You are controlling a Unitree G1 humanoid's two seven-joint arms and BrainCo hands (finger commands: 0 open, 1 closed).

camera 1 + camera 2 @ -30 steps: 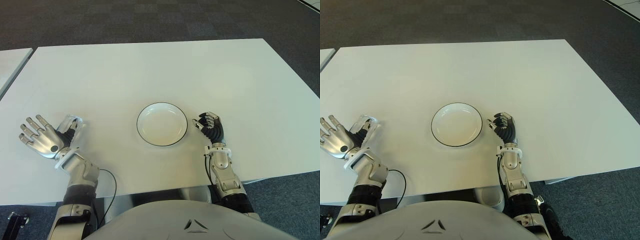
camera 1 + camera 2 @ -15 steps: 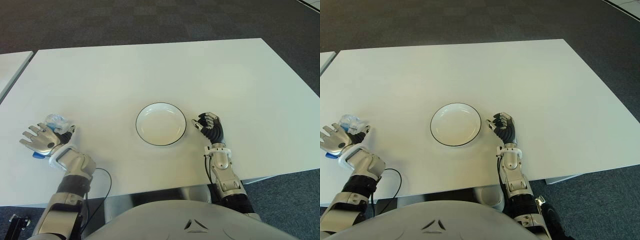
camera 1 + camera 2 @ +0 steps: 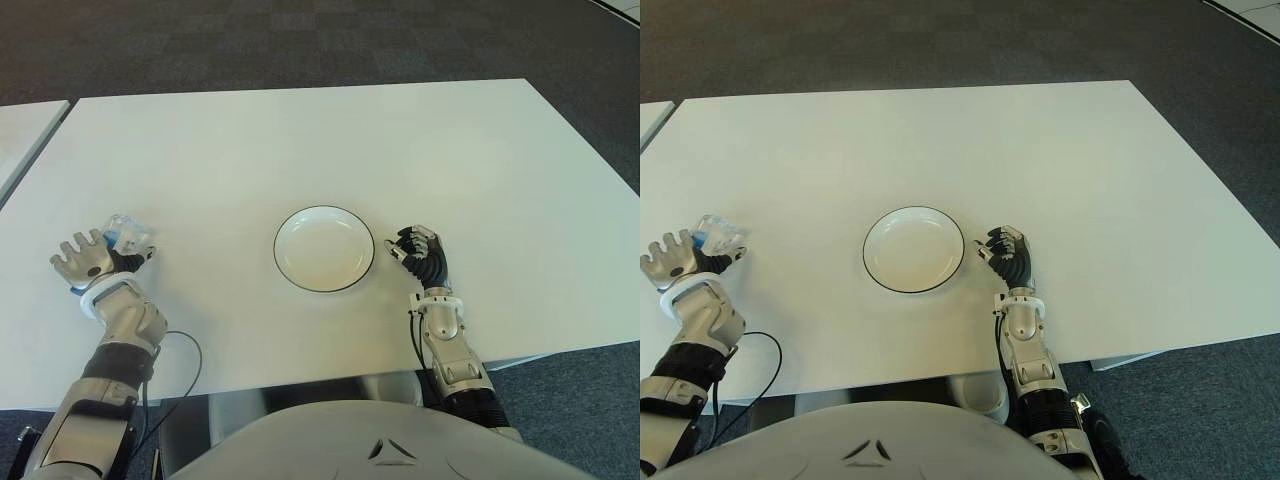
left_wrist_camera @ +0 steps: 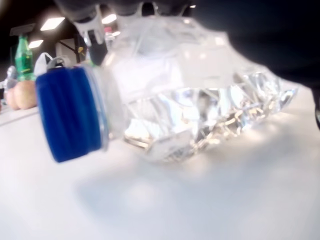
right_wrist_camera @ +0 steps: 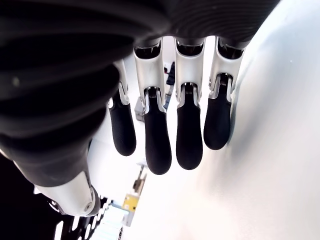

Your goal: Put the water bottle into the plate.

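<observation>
White table (image 3: 300,140) fills most of both eye views, matte and bare around the task things, dark carpet floor (image 3: 300,40) beyond its far edge and a second pale table edge (image 3: 25,120) off to my left. White plate (image 3: 323,248) with a thin dark rim sits near the middle of the table in front of me, nothing in it. My right hand (image 3: 420,255) shows just beside the plate on its right side, fingers curled in and holding nothing, the wrist view shows the four fingertips (image 5: 189,142) bent down with only table under them. My left hand (image 3: 90,258) is far out on the left side of the table, well apart from the plate, fingers spread open beside the water bottle (image 4: 200,110), so not closed on it. Bottle lies on its side at the hand, clear crinkled plastic, blue cap (image 4: 70,120) toward the wrist camera, body looks partly crushed. My guess: very light, probably empty or close to it, thin wall that gives under squeeze, slick skin, so it could buckle or squirt out if I clamp hard. Best hold looks like around the mid body toward the stiffer shoulder near the cap, moderate grip. Can't tell if it's lifted clear of the table or touching it. Not yet in the plate; needs a carry across to the right and a low set-down since it may roll on the shallow dish
</observation>
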